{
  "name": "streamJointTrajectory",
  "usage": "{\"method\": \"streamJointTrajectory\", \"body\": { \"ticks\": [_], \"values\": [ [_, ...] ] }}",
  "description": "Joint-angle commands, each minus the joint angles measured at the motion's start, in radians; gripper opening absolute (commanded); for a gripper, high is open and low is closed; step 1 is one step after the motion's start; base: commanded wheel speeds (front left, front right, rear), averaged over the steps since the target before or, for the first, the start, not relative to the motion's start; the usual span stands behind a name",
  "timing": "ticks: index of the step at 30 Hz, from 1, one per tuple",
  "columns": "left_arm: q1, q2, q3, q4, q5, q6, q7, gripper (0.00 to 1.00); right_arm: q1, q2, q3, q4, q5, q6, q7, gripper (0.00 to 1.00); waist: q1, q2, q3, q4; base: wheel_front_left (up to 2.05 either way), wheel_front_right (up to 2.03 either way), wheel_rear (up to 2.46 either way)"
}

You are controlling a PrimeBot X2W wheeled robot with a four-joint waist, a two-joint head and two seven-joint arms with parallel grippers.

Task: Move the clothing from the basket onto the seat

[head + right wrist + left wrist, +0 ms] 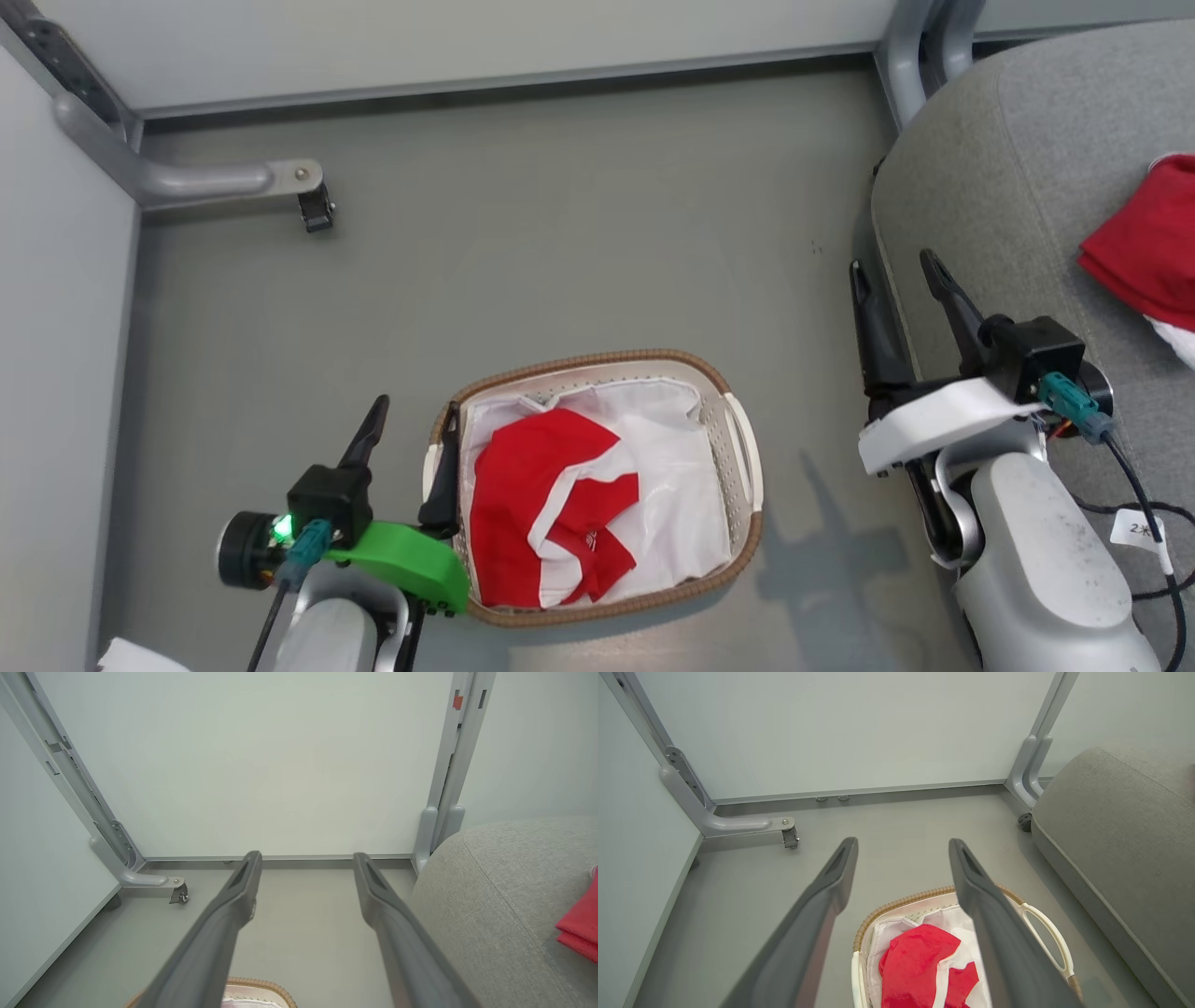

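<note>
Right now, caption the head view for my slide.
Open left gripper by the basket of red clothing; open right gripper at the seat edge.

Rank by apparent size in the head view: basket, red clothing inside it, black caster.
Largest: the basket.
Then the clothing lying in it.
Smallest: the caster, though it sits farther from the camera.

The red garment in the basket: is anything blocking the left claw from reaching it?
Nothing visible does. The red and white fabric garment lies uncovered in the oval off-white plastic basket, the open left claw at its left rim.
</note>
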Motion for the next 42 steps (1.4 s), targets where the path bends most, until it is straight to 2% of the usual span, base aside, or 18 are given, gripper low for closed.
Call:
{"method": "streamJointTrajectory", "body": {
  "ticks": [1, 12, 24, 30, 36, 42],
  "values": [
    [-0.039, 0.002, -0.022, 0.016, -0.009, -0.005, 0.001, 1.00, -0.026, -0.004, 0.005, -0.010, -0.004, -0.001, -0.005, 1.00, 0.0000, 0.0000, 0.113, -0.038, 0.00, 0.00, 0.00],
    [-0.249, 0.004, -0.153, 0.170, -0.012, -0.004, 0.000, 1.00, -0.143, -0.004, 0.054, -0.067, 0.017, -0.001, -0.005, 1.00, 0.0000, 0.0000, 0.324, -0.099, 0.00, 0.00, 0.00],
    [-0.463, 0.005, -0.204, 0.500, 0.043, 0.001, 0.001, 1.00, -0.236, -0.004, 0.116, -0.148, 0.059, -0.001, -0.005, 1.00, 0.0000, 0.0000, 0.500, -0.176, 0.00, 0.00, 0.00],
    [-0.551, 0.008, -0.235, 0.632, 0.082, 0.023, 0.001, 1.00, -0.262, -0.004, 0.121, -0.185, 0.083, -0.001, -0.005, 1.00, 0.0000, 0.0000, 0.565, -0.203, 0.00, 0.00, 0.00],
    [-0.640, 0.012, -0.284, 0.790, 0.133, 0.066, 0.015, 1.00, -0.265, -0.004, 0.126, -0.192, 0.104, -0.001, -0.005, 1.00, 0.0000, 0.0000, 0.612, -0.225, 0.00, 0.00, 0.00],
    [-0.687, 0.022, -0.338, 0.850, 0.180, 0.099, 0.056, 1.00, -0.265, -0.003, 0.119, -0.189, 0.118, -0.001, -0.005, 1.00, 0.0000, 0.0000, 0.633, -0.235, 0.00, 0.00, 0.00]
  ]
}}
